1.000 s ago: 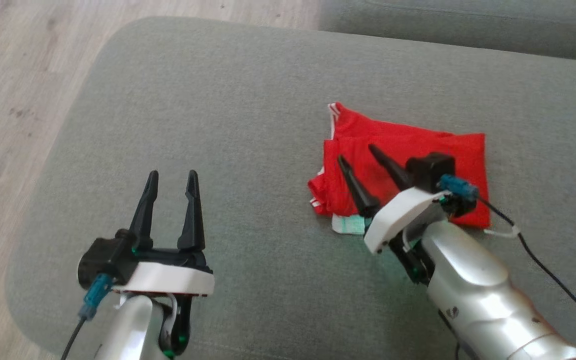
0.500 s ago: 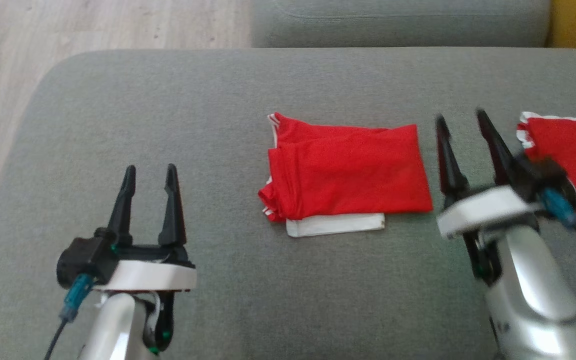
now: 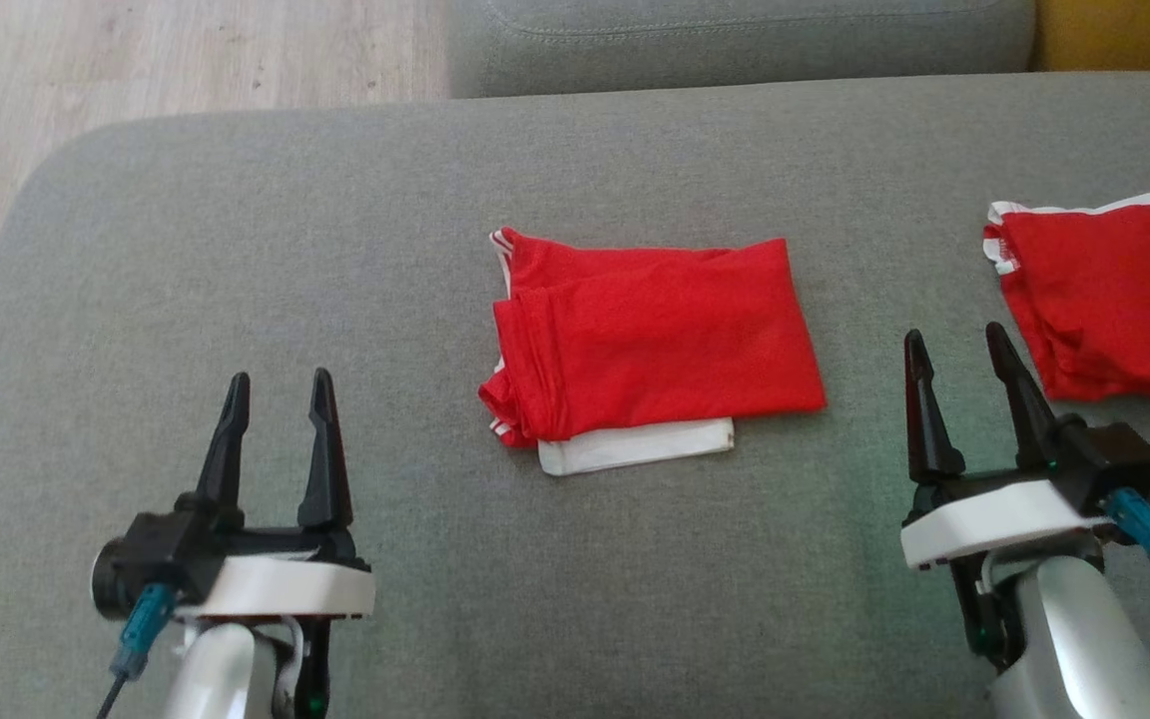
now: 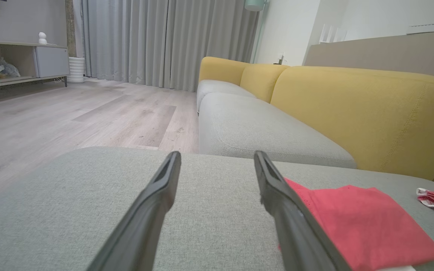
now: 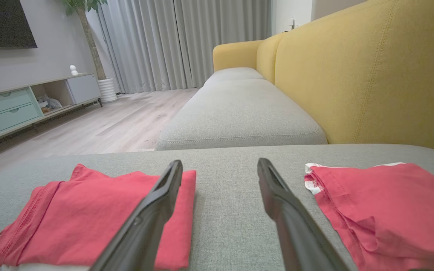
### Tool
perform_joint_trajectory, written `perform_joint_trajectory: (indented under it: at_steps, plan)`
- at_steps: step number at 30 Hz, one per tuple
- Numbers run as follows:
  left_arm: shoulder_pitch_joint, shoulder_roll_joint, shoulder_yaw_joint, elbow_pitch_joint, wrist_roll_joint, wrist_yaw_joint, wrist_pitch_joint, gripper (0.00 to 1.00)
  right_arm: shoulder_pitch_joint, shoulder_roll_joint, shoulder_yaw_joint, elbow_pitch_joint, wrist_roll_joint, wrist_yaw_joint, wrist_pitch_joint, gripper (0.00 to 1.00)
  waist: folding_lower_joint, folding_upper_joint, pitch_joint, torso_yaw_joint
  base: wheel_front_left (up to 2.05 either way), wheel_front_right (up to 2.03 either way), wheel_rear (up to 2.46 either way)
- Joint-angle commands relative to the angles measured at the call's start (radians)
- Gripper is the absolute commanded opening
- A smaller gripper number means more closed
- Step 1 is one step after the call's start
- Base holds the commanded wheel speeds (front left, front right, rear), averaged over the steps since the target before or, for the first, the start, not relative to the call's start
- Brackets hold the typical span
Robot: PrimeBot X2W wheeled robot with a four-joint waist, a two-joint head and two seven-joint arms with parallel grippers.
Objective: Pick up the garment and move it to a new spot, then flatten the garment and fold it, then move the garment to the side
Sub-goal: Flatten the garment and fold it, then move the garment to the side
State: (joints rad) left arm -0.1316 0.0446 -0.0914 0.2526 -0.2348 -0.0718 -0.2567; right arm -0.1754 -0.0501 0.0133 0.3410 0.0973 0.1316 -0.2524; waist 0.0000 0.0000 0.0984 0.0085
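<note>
The folded red garment lies mid-cushion on the grey cushion, a neat rectangle with a white layer peeking out along its near edge. Both tools are released and carrying nothing. The left tool hovers well to the garment's left, and the right tool hovers near its right edge, fingers aimed at the bare strip between it and a second red garment.

How will it handle? It looks like thin jersey: light, limp and no stiffness at all. Pinch only the top layer and I'd expect the folds to peel open. The left end is bunched with stacked hems and looks messy, while the right edge is clean and straight. The best bet seems to be a deep bite through every layer there, or one tool at each end so it travels flat.

Room to move is plentiful on the left, where the fabric is open right out to the cushion's rounded corner, though the floor lies beyond, so don't overshoot. The right side is tight, with the second garment sitting close and only a narrow lane between them. On the far side, a seam leads to a neighbouring cushion.
</note>
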Motion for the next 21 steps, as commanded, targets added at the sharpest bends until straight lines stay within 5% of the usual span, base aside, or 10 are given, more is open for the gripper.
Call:
perform_joint_trajectory:
  at_steps: [1, 11, 21]
  plan:
    - [-0.032, 0.006, 0.036, -0.035, 0.006, -0.005, -0.005, 1.00, -0.039, 0.000, 0.018, -0.035, 0.002, -0.001, -0.009, 1.00, 0.0000, 0.0000, 0.007, 0.005, 0.00, 0.00, 0.00]
    - [-0.094, 0.006, -0.025, -0.034, -0.027, -0.006, -0.005, 1.00, -0.153, 0.000, 0.017, 0.042, -0.005, -0.001, 0.070, 1.00, 0.0000, 0.0000, 0.088, 0.090, 0.00, 0.00, 0.00]
    - [-0.125, 0.006, -0.057, -0.022, -0.052, 0.001, -0.005, 1.00, -0.264, 0.000, -0.014, 0.290, 0.003, -0.001, 0.194, 1.00, 0.0000, 0.0000, 0.136, 0.168, 0.00, 0.00, 0.00]
